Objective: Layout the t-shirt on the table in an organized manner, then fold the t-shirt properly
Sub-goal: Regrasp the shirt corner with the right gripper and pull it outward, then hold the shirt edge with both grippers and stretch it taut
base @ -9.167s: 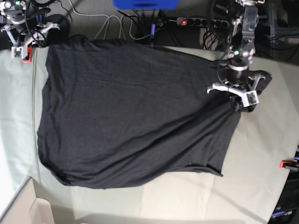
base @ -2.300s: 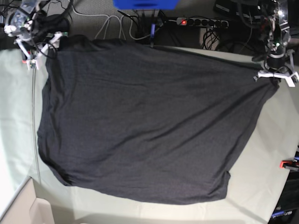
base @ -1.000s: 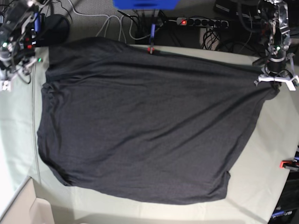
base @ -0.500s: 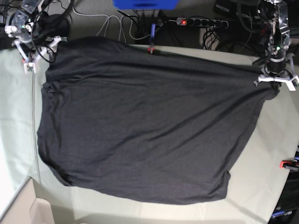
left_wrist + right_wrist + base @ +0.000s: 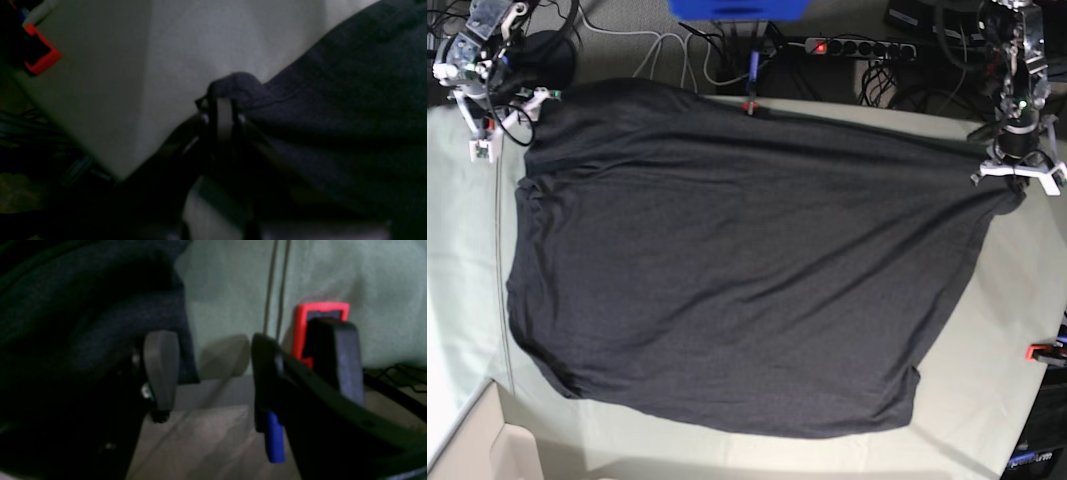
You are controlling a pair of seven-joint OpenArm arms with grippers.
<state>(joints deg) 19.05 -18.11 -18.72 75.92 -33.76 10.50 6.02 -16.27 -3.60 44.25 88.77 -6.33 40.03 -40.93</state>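
The charcoal t-shirt [image 5: 727, 270] lies spread over most of the pale green table [image 5: 987, 350], with wrinkles running toward its far right corner. My left gripper [image 5: 1016, 182] holds that corner by the table's right side. In the left wrist view the left gripper [image 5: 222, 100] is shut on a small fold of the t-shirt [image 5: 333, 100]. My right gripper [image 5: 507, 122] hovers at the shirt's far left corner. In the right wrist view the right gripper [image 5: 210, 373] is open with nothing between its fingers, and the t-shirt [image 5: 83, 323] edge lies beside its left finger [image 5: 160, 363].
Red clamps grip the table edge at the right [image 5: 1039, 351], the far side [image 5: 749, 105], and beside my right gripper [image 5: 320, 316]. A power strip [image 5: 857, 45], cables and a blue box [image 5: 737, 8] lie beyond the far edge. A cardboard box [image 5: 487, 450] sits at the lower left.
My right arm swung from left of the shirt back to its far left corner, staying open. The left gripper has pulled the shirt out toward the right.
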